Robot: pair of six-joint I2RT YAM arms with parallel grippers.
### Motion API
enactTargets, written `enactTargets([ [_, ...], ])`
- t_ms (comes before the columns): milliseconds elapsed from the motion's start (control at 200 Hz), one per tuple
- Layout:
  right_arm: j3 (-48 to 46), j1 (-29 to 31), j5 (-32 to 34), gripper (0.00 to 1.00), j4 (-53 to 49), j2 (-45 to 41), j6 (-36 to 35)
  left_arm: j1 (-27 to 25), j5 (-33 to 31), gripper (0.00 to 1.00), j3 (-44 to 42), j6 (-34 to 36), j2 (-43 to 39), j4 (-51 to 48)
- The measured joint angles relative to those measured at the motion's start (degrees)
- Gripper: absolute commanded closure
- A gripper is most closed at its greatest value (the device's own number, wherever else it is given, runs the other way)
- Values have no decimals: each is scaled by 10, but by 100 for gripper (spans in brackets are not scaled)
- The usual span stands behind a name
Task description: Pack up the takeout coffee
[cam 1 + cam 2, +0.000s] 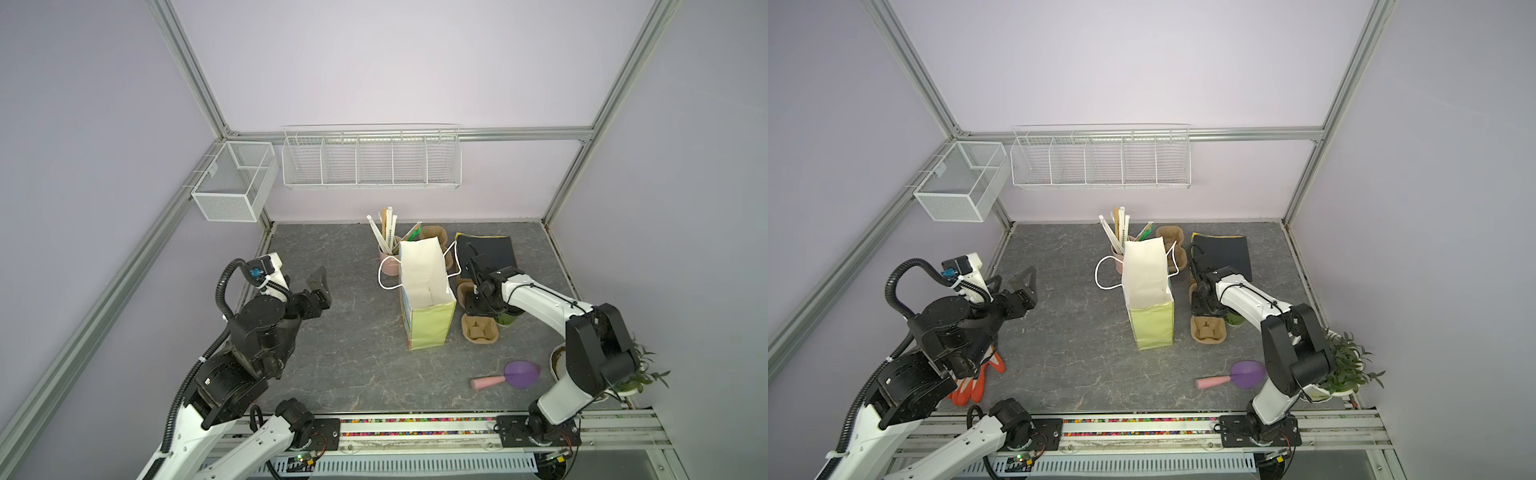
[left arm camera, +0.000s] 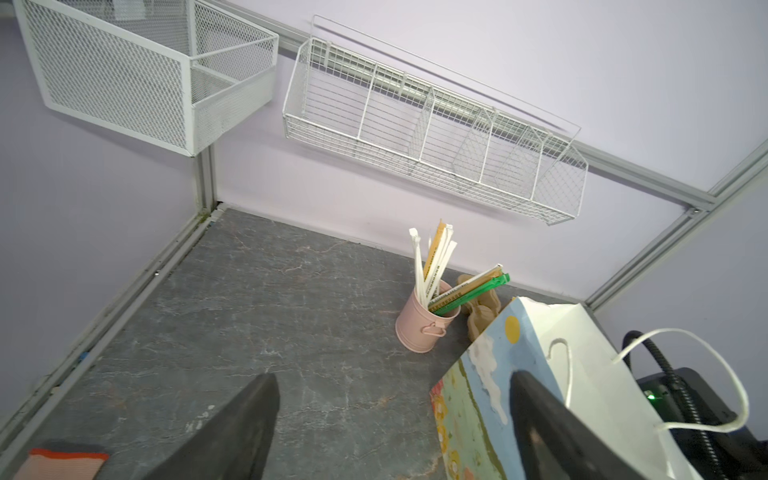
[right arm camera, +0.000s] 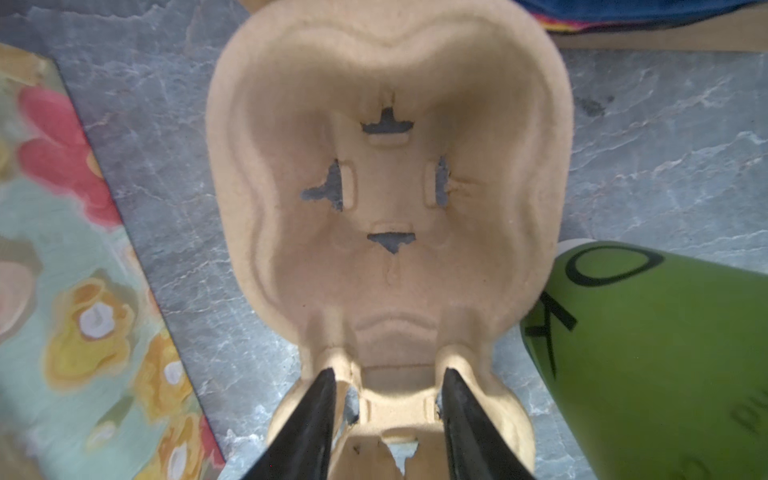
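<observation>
1. Packing in progress: the right gripper (image 3: pixel 388 374) hangs low over a brown moulded-pulp cup carrier (image 3: pixel 386 187). Its two black fingers (image 3: pixel 307 428) sit at middling width on either side of the carrier's narrow waist. Whether they are gripping it cannot be told.
2. The takeout coffee (image 3: pixel 648 353), a small green paper cup with dark print, stands on the table just beside that carrier, on the side away from the bag. The arm hides its lid in both top views. It is not yet packed.
3. A tall paper bag (image 1: pixel 430 328), white inside with a yellow-green front, stands open-mouthed just beside the carrier's other flank, its cord handles flopped outward.
4. The left gripper (image 2: pixel 395 376) hangs well apart from the bag, spread wide and empty.
5. The carrier looks to be the step in hand. The next move likely calls for a firm pinch on that thin pulp bridge and a level lift that does not knock over the cup alongside.
6. The surface is a dark grey, marble-veined tabletop (image 1: pixel 332 365), boxed in by lilac walls on aluminium framing. A white wire rack (image 1: pixel 370 162) and a white mesh basket (image 1: pixel 232 187) hang on the walls.
7. Also on the table are a pink metal bucket (image 1: pixel 388 259) of straws behind the bag, a purple scoop (image 1: pixel 521 374) with a pink handle, and a potted plant (image 1: pixel 642 374).
</observation>
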Motion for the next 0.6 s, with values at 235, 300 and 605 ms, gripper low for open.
enactTargets([
  [235,2,0,4,59,0,12,-2,0,-35,13,-34,32,-4,3],
  [300,2,0,6,61,0,12,-2,0,-40,12,-43,37,-7,6],
  [605,5,0,8,69,2,15,-4,0,-46,12,-57,49,-10,12],
])
